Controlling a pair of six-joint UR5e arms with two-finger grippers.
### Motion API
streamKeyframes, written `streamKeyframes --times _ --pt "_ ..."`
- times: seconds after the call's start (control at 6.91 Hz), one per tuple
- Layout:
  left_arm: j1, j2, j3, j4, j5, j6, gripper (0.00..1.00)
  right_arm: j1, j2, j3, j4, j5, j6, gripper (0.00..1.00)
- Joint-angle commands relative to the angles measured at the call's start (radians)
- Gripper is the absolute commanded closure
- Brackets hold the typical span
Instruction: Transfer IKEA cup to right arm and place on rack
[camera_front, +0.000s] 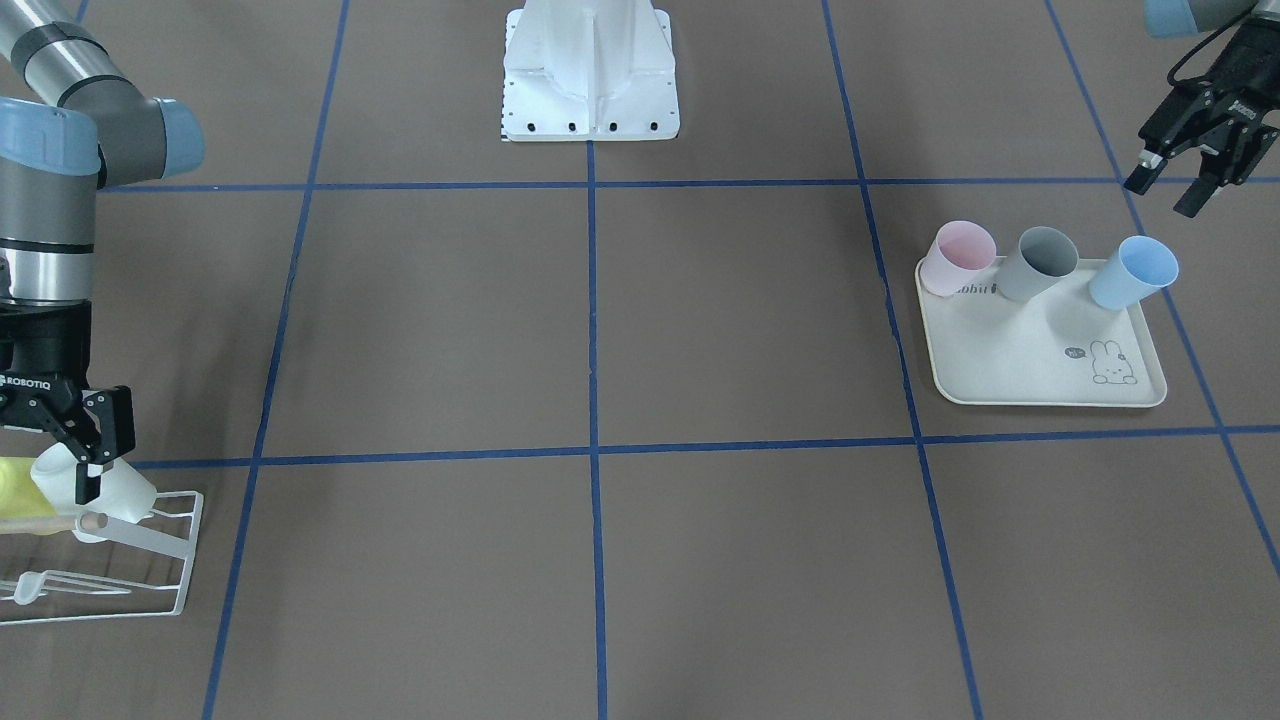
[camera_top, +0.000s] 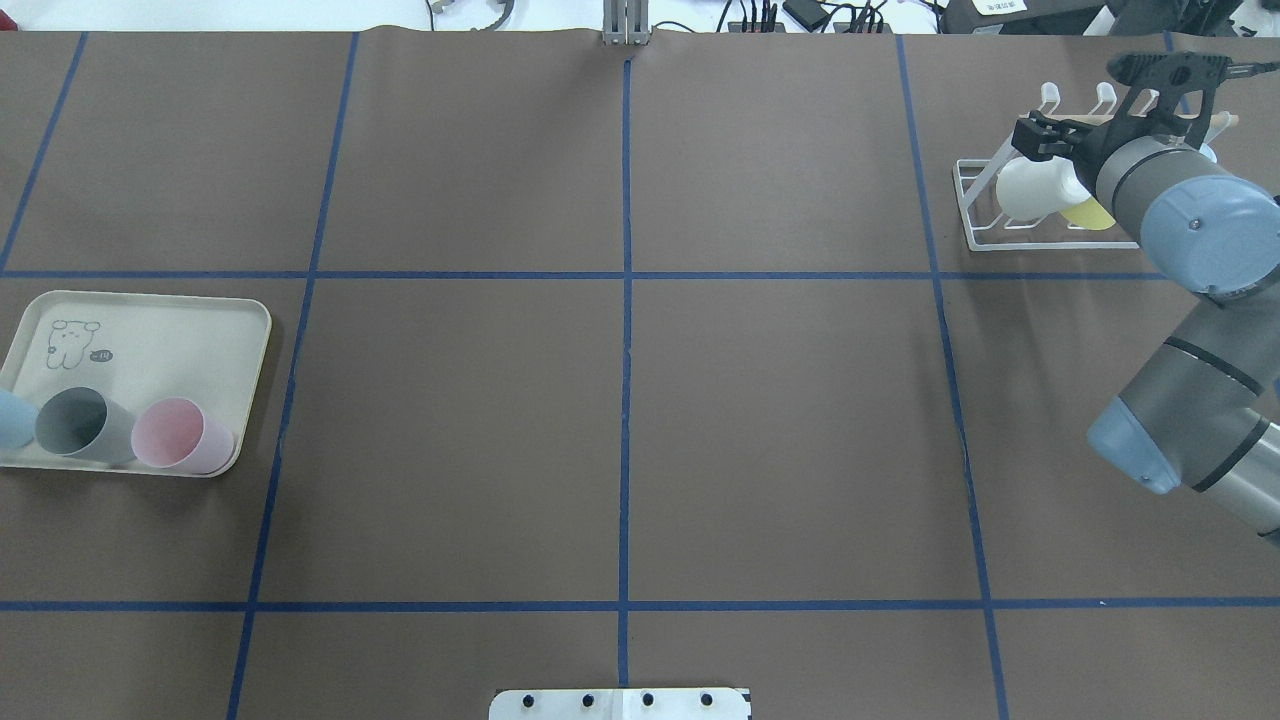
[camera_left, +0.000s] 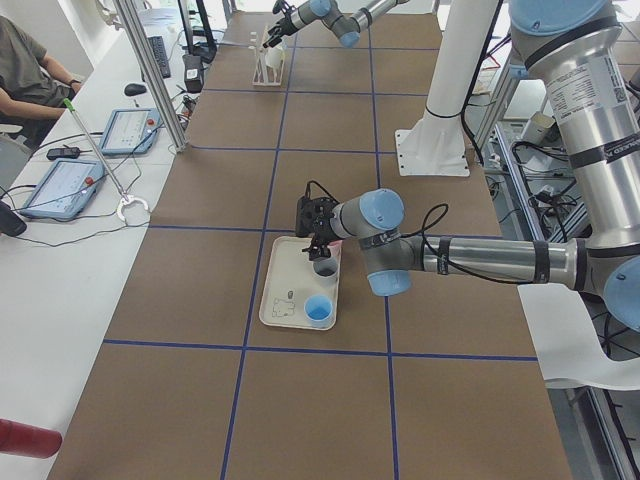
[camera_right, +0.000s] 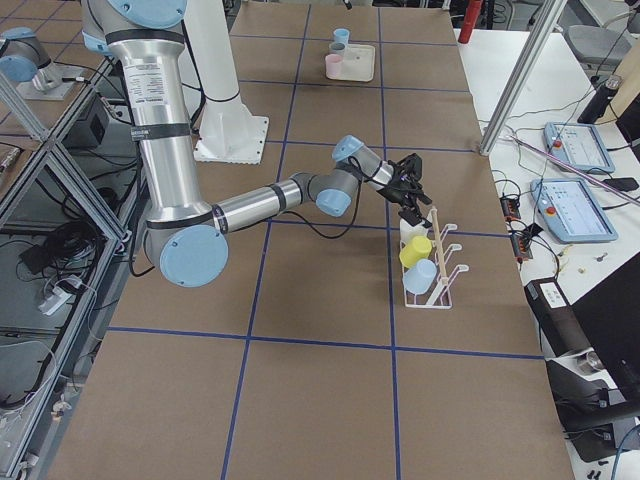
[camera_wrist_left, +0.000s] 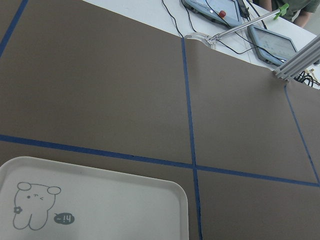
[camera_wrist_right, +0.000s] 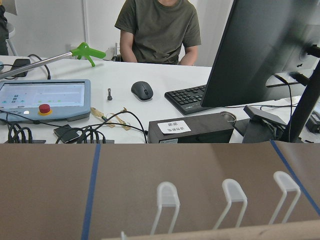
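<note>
My right gripper (camera_front: 80, 478) is at the white wire rack (camera_front: 150, 572) with its wooden dowel (camera_front: 50, 522), on the table's far right in the overhead view (camera_top: 975, 215). Its fingers (camera_front: 90, 482) are open at the wall of a white cup (camera_front: 125, 492) that lies tilted against the rack's pegs (camera_top: 1030, 190). A yellow cup (camera_top: 1090, 213) and a light-blue cup (camera_right: 421, 275) hang on the rack beside it. My left gripper (camera_front: 1168, 188) is open and empty, hovering above the far edge of the cream rabbit tray (camera_front: 1030, 350).
Pink (camera_front: 958, 255), grey (camera_front: 1040, 262) and blue (camera_front: 1130, 272) cups stand at the tray's back edge. The white robot base (camera_front: 590, 80) is at the table's middle edge. A person, tablets and a monitor (camera_wrist_right: 260, 55) are on the desk beyond the rack.
</note>
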Motion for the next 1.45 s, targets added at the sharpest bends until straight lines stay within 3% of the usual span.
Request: streamKeyframes --times 0.0,0.43,0.72,1.01,1.3 --pt "0.000 0.012 0.000 0.006 -0.001 0.051 0.00 0.019 0.006 0.053 -0.008 0.087 -0.005 0.00" --pt "-0.006 0.136 -0.008 0.115 -0.004 0.382 0.00 0.136 0.006 0.179 -0.124 0.350 -0.012 0.00" --pt "0.000 0.155 -0.003 0.271 -0.001 0.529 0.00 0.138 0.034 0.282 -0.244 0.426 -0.010 0.00" --pt "-0.001 0.081 0.027 0.475 0.006 0.778 0.00 0.136 0.061 0.337 -0.273 0.539 0.008 0.00" --pt "-0.001 -0.050 0.132 0.546 0.005 0.817 0.00 0.136 0.097 0.340 -0.263 0.639 0.031 0.00"
